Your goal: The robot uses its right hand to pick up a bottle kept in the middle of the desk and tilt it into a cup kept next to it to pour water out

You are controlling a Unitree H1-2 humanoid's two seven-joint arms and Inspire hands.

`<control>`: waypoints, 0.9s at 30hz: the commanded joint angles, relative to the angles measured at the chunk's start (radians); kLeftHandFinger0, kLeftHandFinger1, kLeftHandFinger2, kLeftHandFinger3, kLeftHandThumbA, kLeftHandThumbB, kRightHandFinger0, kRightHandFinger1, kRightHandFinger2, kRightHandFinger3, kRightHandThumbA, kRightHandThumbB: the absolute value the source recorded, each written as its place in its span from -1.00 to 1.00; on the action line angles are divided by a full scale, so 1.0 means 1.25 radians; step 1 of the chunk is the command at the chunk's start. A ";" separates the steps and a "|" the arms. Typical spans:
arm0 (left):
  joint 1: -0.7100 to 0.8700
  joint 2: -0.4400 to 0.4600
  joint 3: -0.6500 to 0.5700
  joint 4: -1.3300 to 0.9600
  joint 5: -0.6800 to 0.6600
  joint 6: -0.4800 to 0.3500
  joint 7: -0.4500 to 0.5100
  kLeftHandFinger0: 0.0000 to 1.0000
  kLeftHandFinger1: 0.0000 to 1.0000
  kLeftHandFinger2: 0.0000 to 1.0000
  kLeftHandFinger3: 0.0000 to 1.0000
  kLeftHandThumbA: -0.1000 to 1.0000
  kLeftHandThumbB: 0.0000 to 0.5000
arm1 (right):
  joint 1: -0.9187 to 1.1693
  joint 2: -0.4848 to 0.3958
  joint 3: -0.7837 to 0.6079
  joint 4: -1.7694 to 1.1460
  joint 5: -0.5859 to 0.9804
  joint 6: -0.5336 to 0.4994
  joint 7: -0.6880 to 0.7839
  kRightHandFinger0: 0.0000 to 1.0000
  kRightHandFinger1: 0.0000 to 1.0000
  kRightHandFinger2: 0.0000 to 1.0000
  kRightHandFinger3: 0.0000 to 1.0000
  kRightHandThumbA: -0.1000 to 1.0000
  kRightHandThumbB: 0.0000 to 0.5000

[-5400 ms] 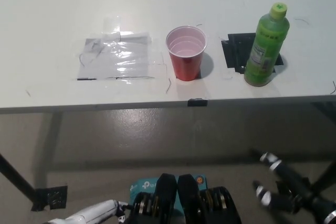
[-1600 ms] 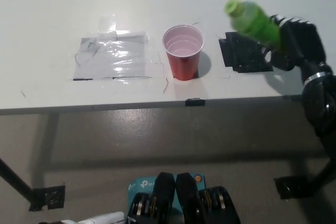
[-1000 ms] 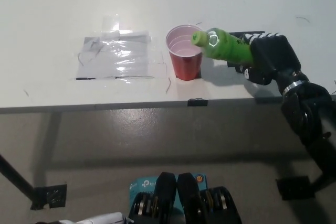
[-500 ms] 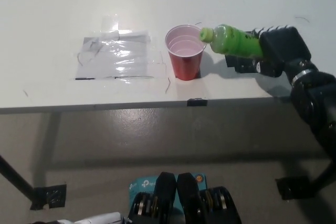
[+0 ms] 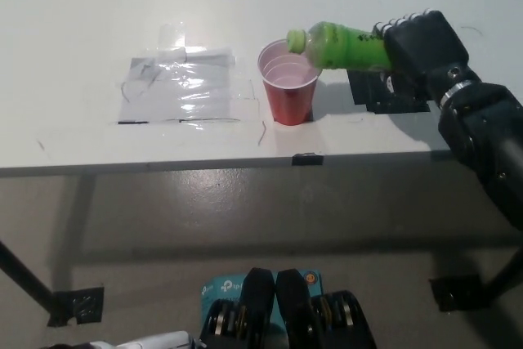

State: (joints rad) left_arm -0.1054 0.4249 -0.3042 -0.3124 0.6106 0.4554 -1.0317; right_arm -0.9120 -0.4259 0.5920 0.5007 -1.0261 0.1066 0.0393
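Note:
My black right hand (image 5: 418,45) is shut on a green bottle (image 5: 339,46) and holds it nearly on its side. The bottle's capped neck points left and hangs just over the rim of a red cup (image 5: 288,83). The cup stands upright near the front edge of the white desk (image 5: 82,22); its inside looks pale and I see no liquid stream. A sliver of my white left hand (image 5: 155,340) shows at the bottom edge, below the desk, too little to judge its fingers.
A black tape square (image 5: 391,91) marks the desk under my right hand. A clear plastic sheet (image 5: 181,87) is taped flat left of the cup. A small black tab (image 5: 306,158) sits on the desk's front edge. The grey floor lies below.
The bottle, once standing on the black tape, was lifted and tilted by my right hand; in the last half second its neck moved left and up over the cup's rim.

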 commanded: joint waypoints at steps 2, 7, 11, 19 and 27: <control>-0.014 0.017 0.015 -0.021 -0.006 0.012 -0.011 1.00 1.00 1.00 1.00 1.00 0.77 | -0.092 -0.046 0.027 -0.012 -0.104 0.012 0.019 -0.96 -0.40 0.09 -0.98 -1.00 -0.70; -0.018 0.017 0.019 -0.022 0.000 0.012 -0.019 1.00 1.00 1.00 1.00 1.00 0.85 | -0.107 -0.073 0.039 0.012 -0.131 0.004 -0.023 -1.00 -0.58 -0.07 -1.00 -1.00 -0.47; -0.018 0.010 0.032 -0.022 0.006 0.012 -0.031 1.00 1.00 1.00 1.00 1.00 0.85 | -0.111 -0.091 0.027 0.004 -0.117 -0.014 -0.007 -1.00 -0.67 -0.15 -0.70 -1.00 -0.42; -0.020 0.009 0.034 -0.025 0.000 0.012 -0.031 1.00 1.00 1.00 1.00 1.00 0.80 | -0.135 -0.097 0.035 -0.007 -0.151 -0.021 -0.002 -1.00 -0.84 -0.33 -0.87 -1.00 -0.69; -0.023 0.013 0.034 -0.028 -0.002 0.012 -0.035 1.00 1.00 1.00 1.00 1.00 0.79 | -0.156 -0.072 0.024 -0.036 -0.150 -0.028 0.018 -1.00 -0.89 -0.35 -1.00 -0.97 -0.59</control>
State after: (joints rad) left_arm -0.1198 0.4247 -0.2713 -0.3138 0.6112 0.4554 -1.0589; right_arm -1.0014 -0.5108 0.6458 0.5085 -1.1828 0.0763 0.0741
